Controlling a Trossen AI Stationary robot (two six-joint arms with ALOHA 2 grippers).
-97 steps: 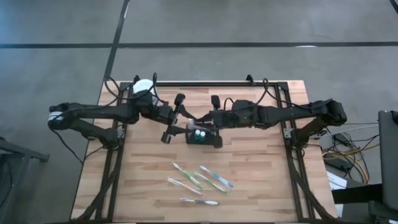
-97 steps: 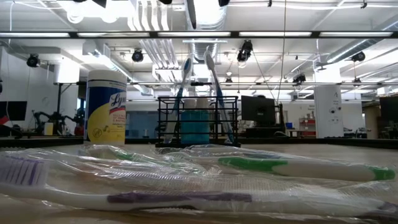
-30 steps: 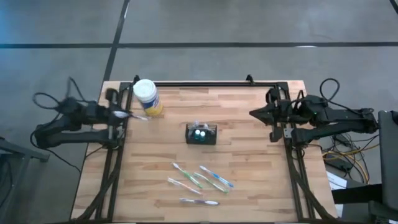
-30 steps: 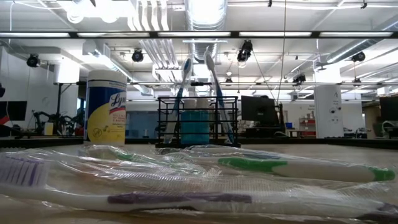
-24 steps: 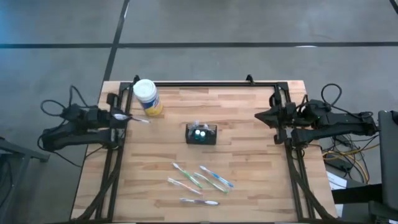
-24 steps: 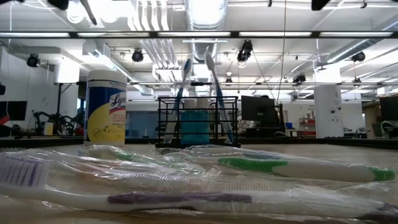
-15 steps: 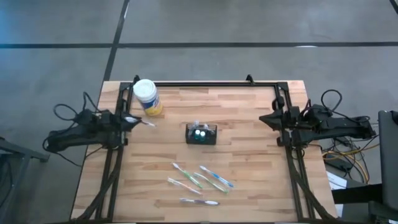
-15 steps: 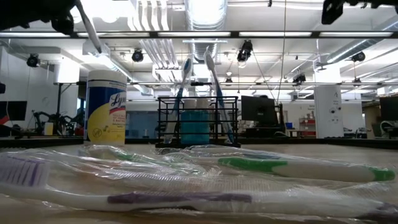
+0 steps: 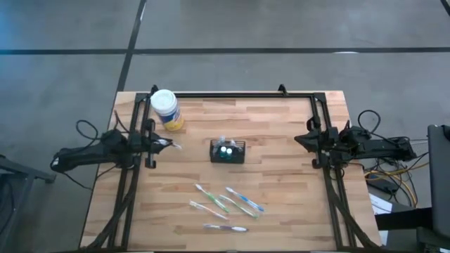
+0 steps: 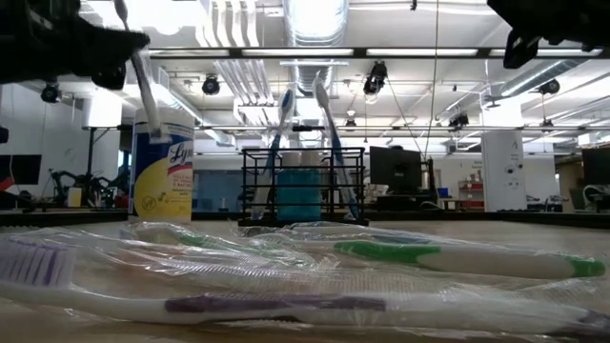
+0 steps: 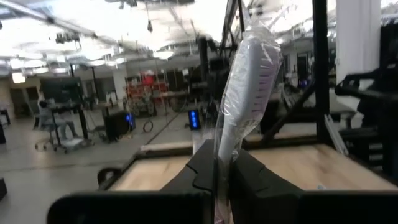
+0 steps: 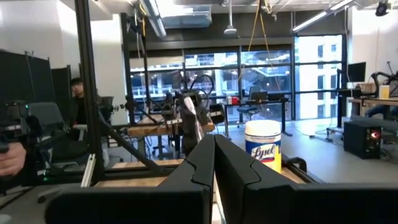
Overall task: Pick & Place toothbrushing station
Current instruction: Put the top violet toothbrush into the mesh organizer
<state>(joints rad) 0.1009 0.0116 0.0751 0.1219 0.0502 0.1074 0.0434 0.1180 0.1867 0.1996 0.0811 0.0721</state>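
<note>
The toothbrushing station [image 9: 227, 151], a black wire caddy [image 10: 302, 186], stands mid-table on its base, with two toothbrushes upright in it and two small blue-green bottles. My left gripper [image 9: 156, 144] is at the table's left edge, shut on a plastic-wrapped toothbrush [image 11: 249, 81], and shows at the top left of the low view [image 10: 122, 46]. My right gripper [image 9: 298, 139] is at the right edge, shut with nothing in it [image 12: 214, 149]. Both are well clear of the caddy. My left gripper pinches the wrapped toothbrush by its handle [image 11: 222, 149] between its two fingers. The fingers come about level from the table's left side and lie across the brush. The brush is lifted clear and stands steeply tilted, its head end [image 11: 256, 53] above the fingers.
A white-capped yellow-labelled wipes jar [image 9: 166, 109] [image 10: 162, 162] stands at the far left, just behind the left gripper. Several wrapped toothbrushes [image 9: 225, 207] lie loose toward the near edge. Black frame rails [image 9: 325, 176] run along the table's left, right and far edges.
Both arms have folded down lower at their own sides of the table and now show in the upper corners of the low view. The right gripper has drawn back toward the right edge. The left gripper has closed on the wrapped toothbrush and carried it down beside the jar.
</note>
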